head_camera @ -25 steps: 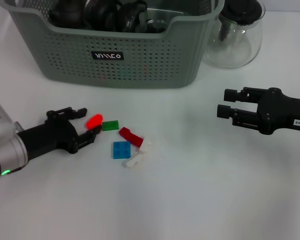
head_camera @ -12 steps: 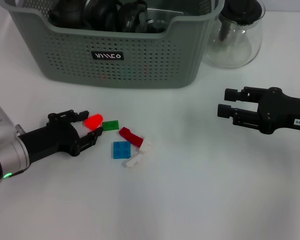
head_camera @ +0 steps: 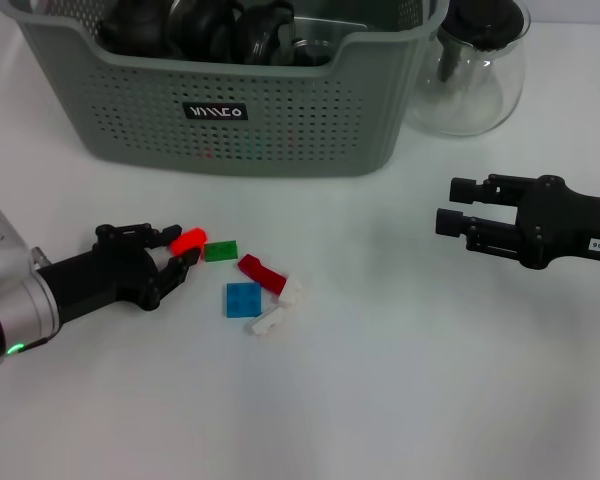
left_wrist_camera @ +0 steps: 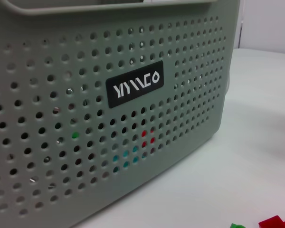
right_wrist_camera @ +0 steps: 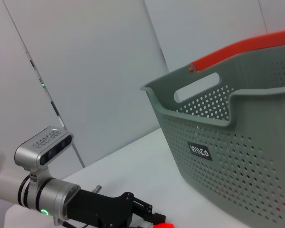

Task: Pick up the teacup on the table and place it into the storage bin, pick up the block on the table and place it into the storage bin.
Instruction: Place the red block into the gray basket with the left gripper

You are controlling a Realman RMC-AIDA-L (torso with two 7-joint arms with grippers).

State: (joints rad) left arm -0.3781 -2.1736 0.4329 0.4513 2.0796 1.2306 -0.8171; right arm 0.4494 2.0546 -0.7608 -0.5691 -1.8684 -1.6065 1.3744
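A bright red block sits between the fingers of my left gripper, which is closing on it low over the table, left of the other blocks. The right wrist view also shows this gripper with the red block at its tip. The grey-green storage bin stands behind, its black label close in the left wrist view. No teacup shows on the table; dark round vessels lie inside the bin. My right gripper hovers open and empty at the right.
On the table beside the left gripper lie a green block, a dark red block, a blue block and white blocks. A clear glass teapot stands right of the bin.
The left gripper's fingers have closed in on the bright red block, which tilted slightly between them. The right arm has not moved.
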